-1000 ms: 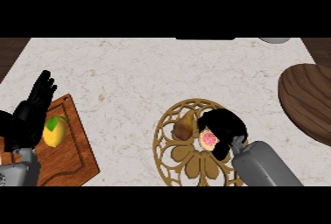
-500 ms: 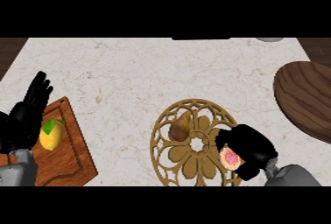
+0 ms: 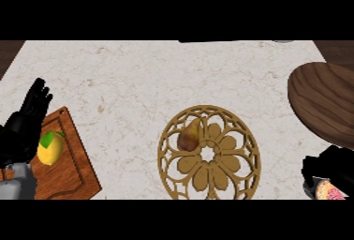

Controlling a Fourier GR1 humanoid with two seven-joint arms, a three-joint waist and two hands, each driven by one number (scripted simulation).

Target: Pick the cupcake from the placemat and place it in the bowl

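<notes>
The cupcake (image 3: 331,192), pink-topped, shows at the lower right edge of the head view, with my right hand (image 3: 330,168) shut on it and hiding most of it. Hand and cupcake are to the right of the gold openwork placemat (image 3: 228,164) and just below the dark wooden bowl (image 3: 323,105) at the right edge. A brown pear-shaped item (image 3: 189,136) lies on the placemat's upper left part. My left hand (image 3: 26,123) rests open at the left edge, fingers up.
A wooden cutting board (image 3: 72,173) lies at the lower left with a yellow lemon (image 3: 50,147) on it, beside my left hand. A dark object (image 3: 207,41) sits at the counter's far edge.
My right hand has carried the cupcake off the placemat, rightward and toward the lower edge. The brown item on the placemat is now uncovered. The left hand has barely moved.
</notes>
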